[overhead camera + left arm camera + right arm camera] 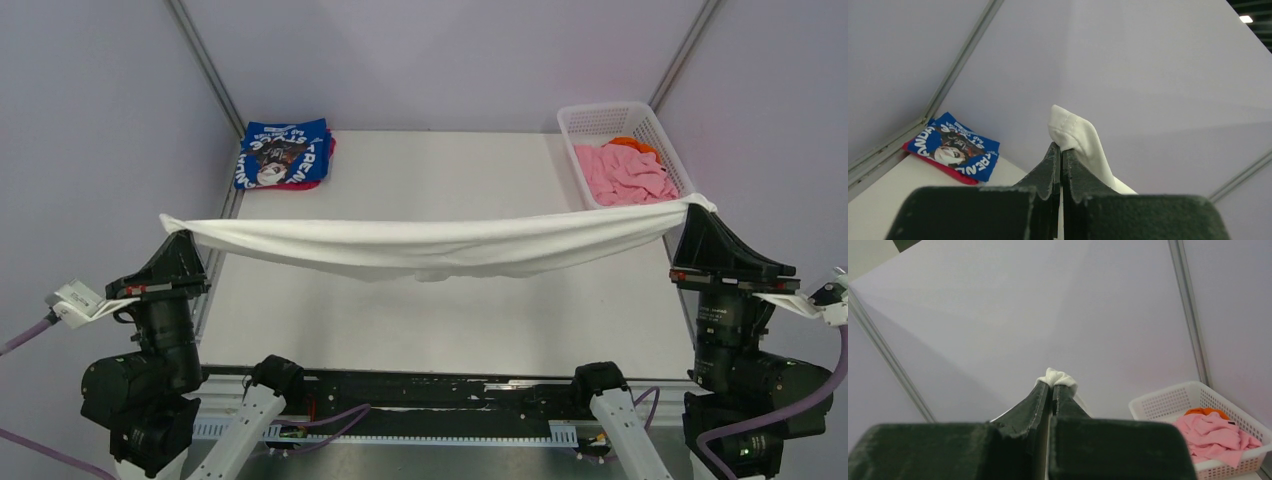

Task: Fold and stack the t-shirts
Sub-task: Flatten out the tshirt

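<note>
A white t-shirt (430,245) hangs stretched in the air across the table, sagging in the middle. My left gripper (177,232) is shut on its left end, where a bunch of white cloth (1073,132) pokes out above the closed left gripper (1060,149). Over at the other side, my right gripper (693,210) is shut on the right end, and a small knot of white cloth (1058,376) shows at the tips of the right gripper (1052,387). A folded royal-blue t-shirt (284,152) with white lettering lies on a red one at the back left.
A white lattice basket (600,120) stands at the back right, holding a pink t-shirt (625,174) and an orange one (636,144). In the right wrist view the basket (1168,402) sits at the lower right. Grey walls with metal posts close in the table (450,310).
</note>
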